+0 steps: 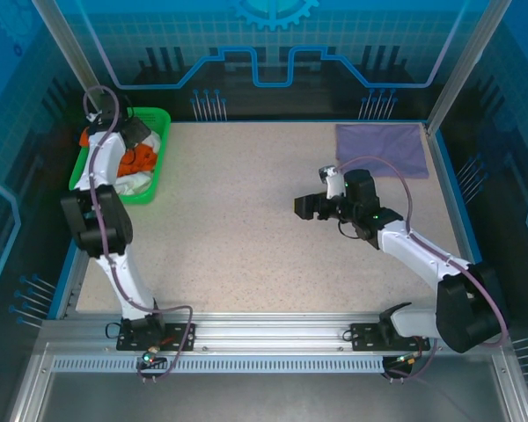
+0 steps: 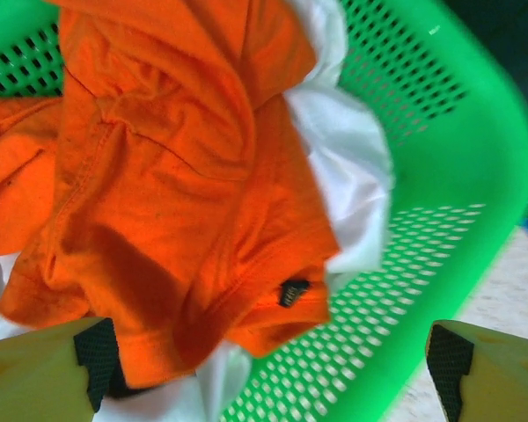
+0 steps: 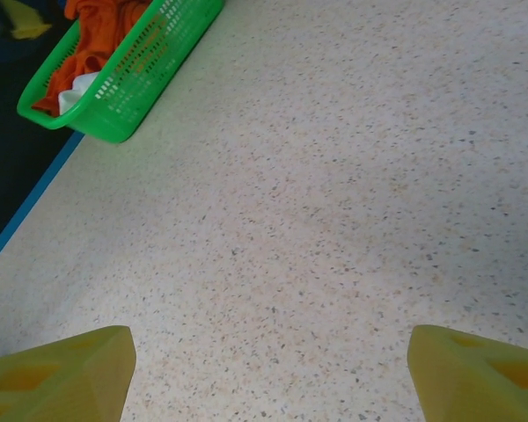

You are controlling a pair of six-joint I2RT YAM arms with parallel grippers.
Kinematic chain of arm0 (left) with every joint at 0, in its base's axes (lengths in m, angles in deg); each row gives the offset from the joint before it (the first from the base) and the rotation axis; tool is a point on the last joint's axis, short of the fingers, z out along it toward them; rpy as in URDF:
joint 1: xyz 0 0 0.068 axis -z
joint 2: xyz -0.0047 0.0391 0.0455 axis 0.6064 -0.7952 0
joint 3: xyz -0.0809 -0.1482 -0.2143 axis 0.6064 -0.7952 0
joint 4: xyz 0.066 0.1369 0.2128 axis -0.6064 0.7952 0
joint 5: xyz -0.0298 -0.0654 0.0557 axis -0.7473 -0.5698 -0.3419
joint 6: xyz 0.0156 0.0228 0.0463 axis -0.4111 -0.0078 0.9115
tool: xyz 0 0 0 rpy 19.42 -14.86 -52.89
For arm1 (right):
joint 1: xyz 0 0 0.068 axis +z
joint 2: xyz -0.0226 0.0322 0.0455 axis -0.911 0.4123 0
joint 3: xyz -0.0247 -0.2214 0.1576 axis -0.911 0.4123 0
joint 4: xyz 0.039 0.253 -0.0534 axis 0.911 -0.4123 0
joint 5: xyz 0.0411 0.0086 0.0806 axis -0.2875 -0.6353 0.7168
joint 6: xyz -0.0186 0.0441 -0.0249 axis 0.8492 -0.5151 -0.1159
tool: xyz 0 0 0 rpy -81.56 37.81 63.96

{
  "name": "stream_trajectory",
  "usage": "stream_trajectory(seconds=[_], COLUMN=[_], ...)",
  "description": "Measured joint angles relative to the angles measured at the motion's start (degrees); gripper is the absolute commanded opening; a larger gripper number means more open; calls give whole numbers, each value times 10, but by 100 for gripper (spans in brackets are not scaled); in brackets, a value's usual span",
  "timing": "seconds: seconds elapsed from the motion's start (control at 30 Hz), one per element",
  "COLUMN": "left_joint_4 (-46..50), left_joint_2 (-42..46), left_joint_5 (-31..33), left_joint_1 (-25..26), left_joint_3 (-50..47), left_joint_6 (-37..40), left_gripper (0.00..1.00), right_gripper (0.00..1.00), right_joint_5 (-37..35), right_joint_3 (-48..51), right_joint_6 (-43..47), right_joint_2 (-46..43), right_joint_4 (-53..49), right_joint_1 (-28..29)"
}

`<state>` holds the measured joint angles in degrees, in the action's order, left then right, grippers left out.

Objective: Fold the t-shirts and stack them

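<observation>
Left wrist: orange t-shirt (image 2: 176, 176) in basket (image 2: 462, 176), beneath spread left hand (image 2: 271, 365).

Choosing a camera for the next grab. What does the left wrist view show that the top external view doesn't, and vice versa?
Left wrist view: a black label on the hem of the bright orange cloth t-shirt, by the open left gripper. Top external view: the folded pale lavender t-shirt far right on the table, and the right gripper above mid-table. Shared: the green plastic basket holding orange and white cloth.

A basket (image 1: 154, 112) holding crumpled shirts (image 1: 141, 160) sits at the far left of the desk (image 1: 246, 220); a folded shirt (image 1: 380, 149) lies far right.
</observation>
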<state>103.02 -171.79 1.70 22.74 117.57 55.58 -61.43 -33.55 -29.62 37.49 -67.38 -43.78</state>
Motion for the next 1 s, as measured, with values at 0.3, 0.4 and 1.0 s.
stream_trajectory(seconds=[0.3, 0.4, 1.0], left_joint_4=[76, 79, 63], left_joint_2=[-94, -95, -95], left_joint_5=[-3, -17, -77], left_joint_1=[-18, -31, -44], left_joint_3=[63, 63, 61], left_joint_6=[25, 25, 34], left_gripper=[60, 46, 49], right_gripper=[79, 79, 77], right_joint_5=[12, 12, 12], right_joint_3=[-4, -5, -17], right_joint_6=[6, 6, 6], right_joint_2=[26, 37, 50], right_joint_4=[1, 1, -5], right_joint_1=[3, 3, 4])
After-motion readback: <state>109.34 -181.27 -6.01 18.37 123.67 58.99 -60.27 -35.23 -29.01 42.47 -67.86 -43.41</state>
